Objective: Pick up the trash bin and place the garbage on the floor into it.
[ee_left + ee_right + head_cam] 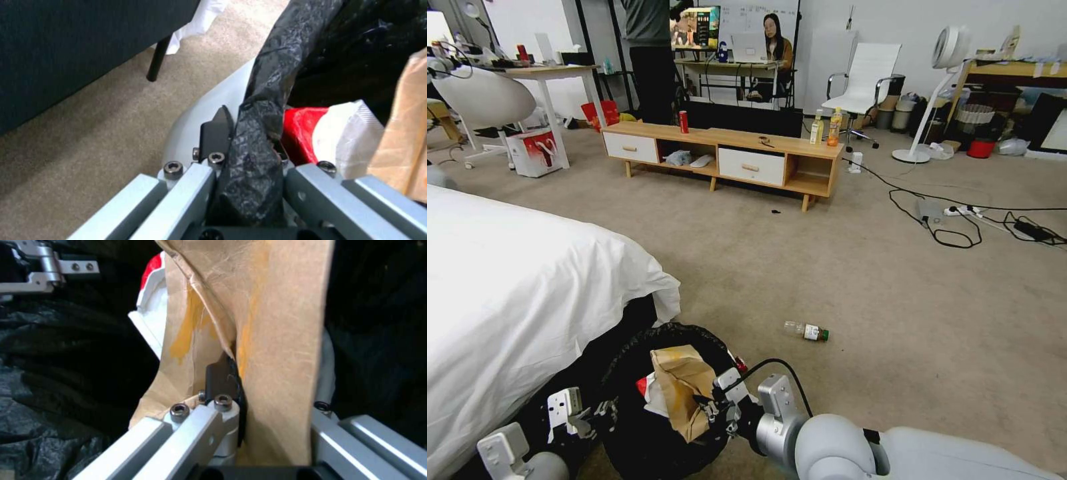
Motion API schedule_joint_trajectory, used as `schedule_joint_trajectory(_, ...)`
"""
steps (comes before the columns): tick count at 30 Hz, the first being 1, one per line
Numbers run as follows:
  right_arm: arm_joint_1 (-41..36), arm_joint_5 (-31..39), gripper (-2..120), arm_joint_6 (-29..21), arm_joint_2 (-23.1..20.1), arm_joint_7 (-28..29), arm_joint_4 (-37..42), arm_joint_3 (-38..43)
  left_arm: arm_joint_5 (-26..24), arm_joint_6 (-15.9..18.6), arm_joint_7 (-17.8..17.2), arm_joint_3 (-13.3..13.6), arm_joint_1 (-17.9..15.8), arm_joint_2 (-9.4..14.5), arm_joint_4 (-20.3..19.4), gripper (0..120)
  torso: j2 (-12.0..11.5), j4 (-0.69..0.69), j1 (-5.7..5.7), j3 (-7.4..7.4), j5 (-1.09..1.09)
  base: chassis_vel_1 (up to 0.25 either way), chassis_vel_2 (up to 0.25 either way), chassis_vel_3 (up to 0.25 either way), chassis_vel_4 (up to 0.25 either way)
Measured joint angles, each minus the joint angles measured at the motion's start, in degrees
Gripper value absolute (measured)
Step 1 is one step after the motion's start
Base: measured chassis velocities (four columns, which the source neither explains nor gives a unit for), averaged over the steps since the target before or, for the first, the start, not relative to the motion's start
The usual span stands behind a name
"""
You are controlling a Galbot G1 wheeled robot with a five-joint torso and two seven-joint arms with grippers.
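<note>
Gripping the bag-lined rim of the trash bin (657, 393) with its left gripper (249, 156), jaws closed on the black plastic and the white wall, the robot holds the bin low in front of itself beside the bed (514, 300). The right gripper (249, 386) is pinched shut on the tan paper bag (684, 390), whose lower part already sits inside the bin next to a red-and-white packet (311, 133). 1 risk, as it looks from here: the paper bag stands tall above the rim and could tip out if let go while leaning outward, and the slack liner could slip in the left grip, tilting the bin. Just beyond the bin, 1 small clear bottle with a green cap (806, 331) lies on the carpet (860, 267), not yet collected. The bed's white sheet hangs close on the robot's left, crowding that side. Farther off stands a low wooden cabinet (724, 157) carrying an upright red can (684, 122) and 2 drink bottles (826, 128); loose black cables (947, 227) trail across the floor to the right and could snag the base, with a white fan (940, 87) behind them.
</note>
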Motion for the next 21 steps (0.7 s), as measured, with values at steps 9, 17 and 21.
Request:
schedule_joint_trajectory(9, 0.30, 0.63, 1, -0.14, 0.36, 1.11, 0.74, 0.76, 0.65, 0.00, 0.60, 0.01, -0.03, -0.24, 0.08, 2, 0.00, 0.00, 0.00, 0.00, 0.00, 0.000, 0.000, 0.000, 0.000)
schedule_joint_trajectory(17, 0.97, 0.73, 32, -0.14, 0.76, 1.64, 1.43, 1.61, 1.05, -0.01, 1.02, -0.10, 0.26, -0.35, 0.07, 2, 0.00, 0.00, 0.00, 0.00, 0.00, 0.000, 0.000, 0.000, 0.000)
schedule_joint_trajectory(21, 0.91, 0.75, 42, -0.16, 0.50, 1.65, 1.85, 1.79, 1.08, -0.01, 1.03, -0.11, 0.25, -0.40, 0.06, 2, 0.00, 0.00, 0.00, 0.00, 0.00, 0.000, 0.000, 0.000, 0.000)
